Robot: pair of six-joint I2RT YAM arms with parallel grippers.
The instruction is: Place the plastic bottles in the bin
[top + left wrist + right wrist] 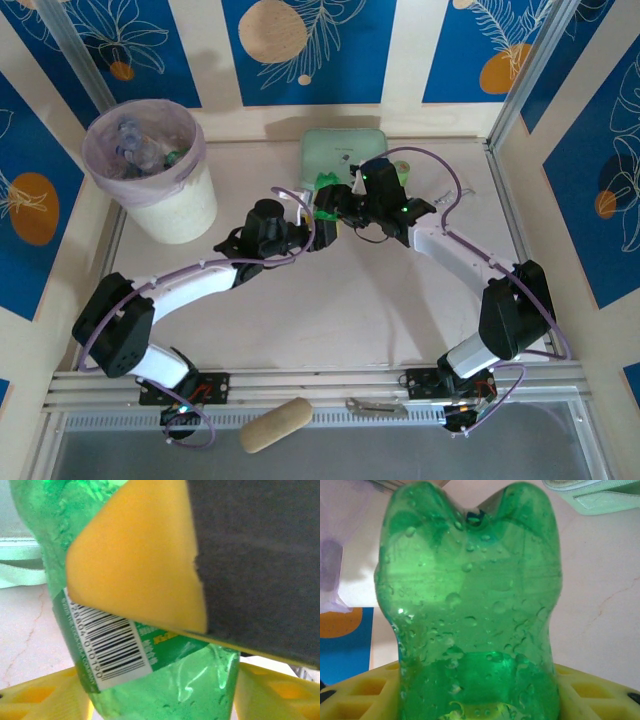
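A green plastic bottle [326,197] hangs above the middle of the table between both grippers. My right gripper [345,205] is shut on it. In the right wrist view the bottle [470,605] stands up from between the yellow fingers [355,695], its dimpled base farthest from the camera. My left gripper [316,228] comes in from the left. Its yellow fingers [45,695] sit against both sides of the barcode-labelled bottle [165,680], with the right gripper's yellow finger [135,565] lying over it. The bin [190,150] stands at the far left with several bottles [140,150] inside.
A flat mint-green case [340,150] lies at the back of the table just behind the grippers. A small greenish thing [402,170] sits to its right. A tan roll [275,425] and a metal tool [375,407] rest on the near rail.
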